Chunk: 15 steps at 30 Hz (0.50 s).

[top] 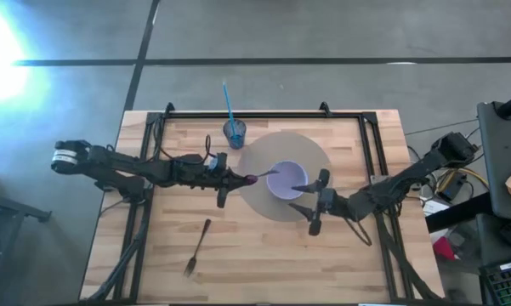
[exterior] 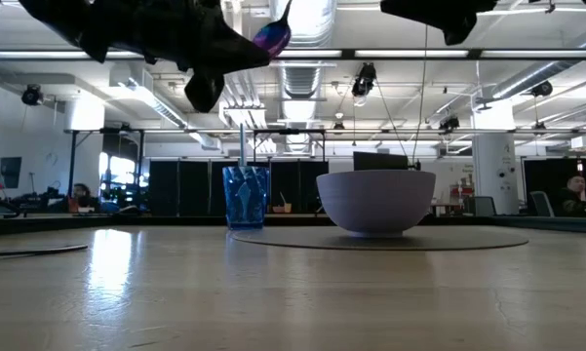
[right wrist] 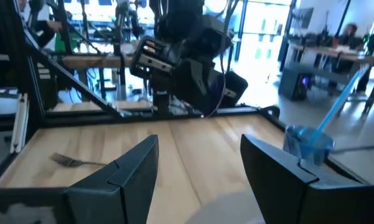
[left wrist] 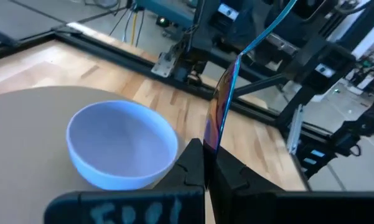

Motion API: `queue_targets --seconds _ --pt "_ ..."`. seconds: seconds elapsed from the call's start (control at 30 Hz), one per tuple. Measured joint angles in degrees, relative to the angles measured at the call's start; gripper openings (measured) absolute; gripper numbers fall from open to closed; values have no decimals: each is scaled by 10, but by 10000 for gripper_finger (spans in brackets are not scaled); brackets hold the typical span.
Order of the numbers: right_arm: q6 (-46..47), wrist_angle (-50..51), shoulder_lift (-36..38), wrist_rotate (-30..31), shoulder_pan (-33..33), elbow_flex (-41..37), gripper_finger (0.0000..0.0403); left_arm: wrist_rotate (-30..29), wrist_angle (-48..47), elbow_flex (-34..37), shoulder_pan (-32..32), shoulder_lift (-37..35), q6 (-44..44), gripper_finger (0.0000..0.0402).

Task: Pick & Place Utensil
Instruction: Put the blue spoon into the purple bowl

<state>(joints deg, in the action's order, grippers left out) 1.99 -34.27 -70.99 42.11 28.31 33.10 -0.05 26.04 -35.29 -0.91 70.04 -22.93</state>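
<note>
We take the bowl (top: 286, 180) as our landmark; it sits on a round grey mat (top: 259, 157) near the middle of the table (top: 153, 246). Our left gripper (top: 238, 178) hovers just beside the bowl's rim, fingers pressed together on the scoop end of a purple spoon (top: 264, 176), whose handle reaches over the bowl's edge. From the left wrist, the spoon's iridescent scoop (left wrist: 223, 102) stands up out of the pinched fingers, with the bowl (left wrist: 121, 149) close alongside. We judge it is held high and clear of the rim so our right gripper can take it by the handle.

Our right gripper (top: 316, 202) moves in toward the spoon's handle from the opposite side, fingers spread wide and holding nothing, apparently ready to take the spoon.

A blue cup (top: 234, 132) with a straw (top: 227, 100) stands near the bowl, at the mat's far edge. A fork (top: 196, 247) lies well apart from the bowl on the bare wood, untouched.
</note>
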Motion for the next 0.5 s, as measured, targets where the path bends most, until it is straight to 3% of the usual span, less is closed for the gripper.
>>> queue_targets --seconds 0.37,0.5 --pt "-80 -58 -101 0 -37 69 224 -10 12 0 -8 17 8 0" --pt "-108 -65 -121 35 -48 104 224 -10 24 0 -8 33 14 0"
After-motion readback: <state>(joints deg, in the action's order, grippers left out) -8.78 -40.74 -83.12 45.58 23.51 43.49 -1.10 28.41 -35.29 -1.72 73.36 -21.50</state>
